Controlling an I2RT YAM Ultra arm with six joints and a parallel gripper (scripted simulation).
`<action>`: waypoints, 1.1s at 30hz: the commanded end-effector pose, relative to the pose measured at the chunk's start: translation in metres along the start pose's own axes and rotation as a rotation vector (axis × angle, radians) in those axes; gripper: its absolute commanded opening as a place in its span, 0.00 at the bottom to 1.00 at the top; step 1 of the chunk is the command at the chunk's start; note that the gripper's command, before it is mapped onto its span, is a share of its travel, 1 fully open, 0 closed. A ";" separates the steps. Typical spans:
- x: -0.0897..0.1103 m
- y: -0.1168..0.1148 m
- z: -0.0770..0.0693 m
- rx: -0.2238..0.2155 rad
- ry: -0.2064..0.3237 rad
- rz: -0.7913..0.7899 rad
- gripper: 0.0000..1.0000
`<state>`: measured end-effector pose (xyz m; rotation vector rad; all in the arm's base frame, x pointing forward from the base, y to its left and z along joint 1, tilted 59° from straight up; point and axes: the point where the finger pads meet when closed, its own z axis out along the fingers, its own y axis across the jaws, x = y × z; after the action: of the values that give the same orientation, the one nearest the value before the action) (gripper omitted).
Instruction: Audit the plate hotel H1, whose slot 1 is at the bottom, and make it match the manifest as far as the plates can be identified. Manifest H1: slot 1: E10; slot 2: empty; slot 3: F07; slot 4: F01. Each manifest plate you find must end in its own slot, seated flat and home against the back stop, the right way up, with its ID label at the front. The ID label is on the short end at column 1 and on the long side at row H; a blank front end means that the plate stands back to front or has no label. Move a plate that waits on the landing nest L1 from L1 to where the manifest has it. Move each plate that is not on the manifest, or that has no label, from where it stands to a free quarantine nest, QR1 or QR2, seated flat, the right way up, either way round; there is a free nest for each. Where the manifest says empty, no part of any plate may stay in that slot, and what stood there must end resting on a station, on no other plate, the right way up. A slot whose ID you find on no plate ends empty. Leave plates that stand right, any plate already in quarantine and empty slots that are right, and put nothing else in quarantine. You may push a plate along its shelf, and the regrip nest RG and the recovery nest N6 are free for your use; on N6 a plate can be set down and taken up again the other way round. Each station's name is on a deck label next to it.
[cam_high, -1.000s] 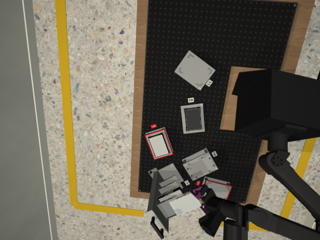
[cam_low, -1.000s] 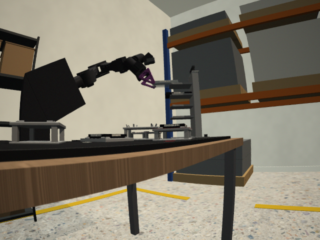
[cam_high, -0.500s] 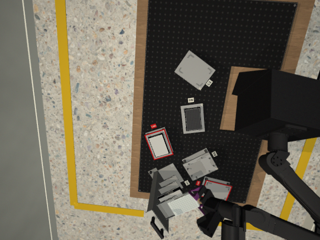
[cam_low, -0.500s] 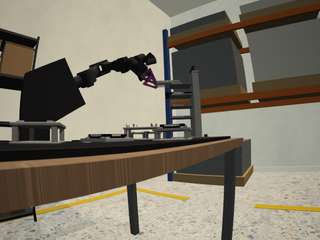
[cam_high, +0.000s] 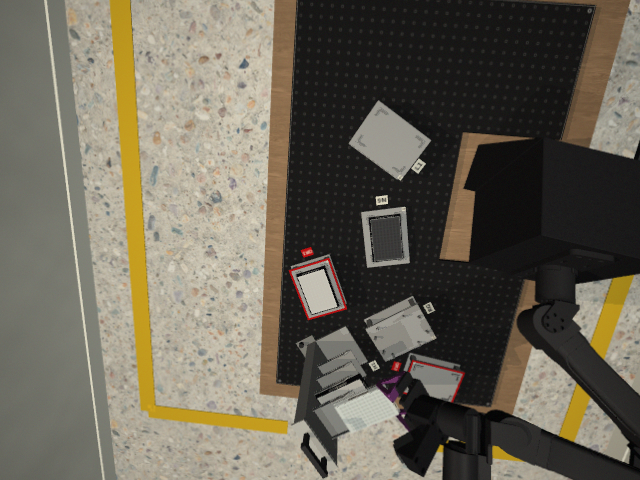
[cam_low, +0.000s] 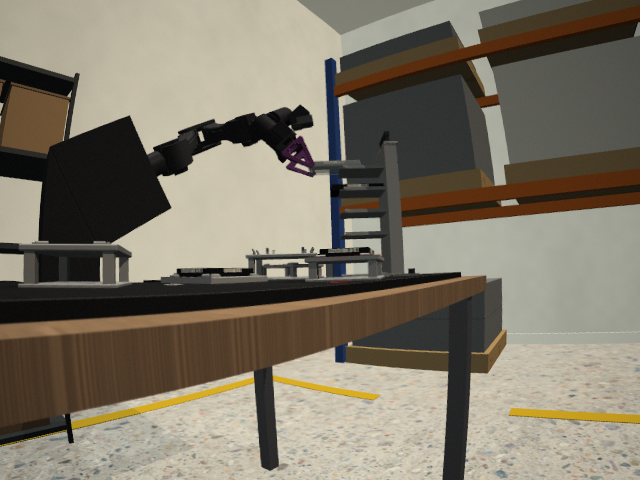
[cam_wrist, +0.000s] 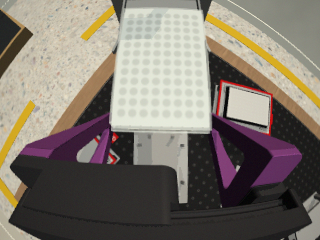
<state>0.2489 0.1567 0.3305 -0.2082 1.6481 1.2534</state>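
A pale translucent wellplate (cam_high: 367, 409) (cam_low: 330, 166) (cam_wrist: 160, 70) is level, with its near short end between my fingers. My gripper (cam_high: 395, 402) (cam_low: 313, 171) (cam_wrist: 160, 118) is shut on its long sides. The plate's far part is over the top shelf of hotel H1 (cam_low: 392, 206) (cam_high: 307, 384); whether it touches the shelf cannot be told. A black-edged plate (cam_low: 361, 184) is on the shelf below. The two lower shelves show no plate. Nest N6 (cam_high: 364, 242) holds a dark plate (cam_high: 386, 237). Landing nest L1 (cam_high: 390, 139) is empty. No ID label is readable.
A red-rimmed quarantine nest (cam_high: 326, 314) (cam_wrist: 270, 102) holds a white-topped plate (cam_high: 316, 290) (cam_wrist: 248, 106). The other red-rimmed nest (cam_high: 436, 379), partly under the arm, shows no plate. Regrip nest RG (cam_high: 403, 330) (cam_wrist: 161, 155) is empty, in front of the hotel.
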 end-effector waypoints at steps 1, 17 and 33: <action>-0.004 0.001 0.000 0.002 -0.012 -0.007 0.86; -0.004 0.001 0.002 0.002 -0.012 -0.007 0.86; -0.007 0.001 0.010 0.002 -0.012 -0.007 0.86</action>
<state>0.2552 0.1646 0.3321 -0.2150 1.6511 1.2594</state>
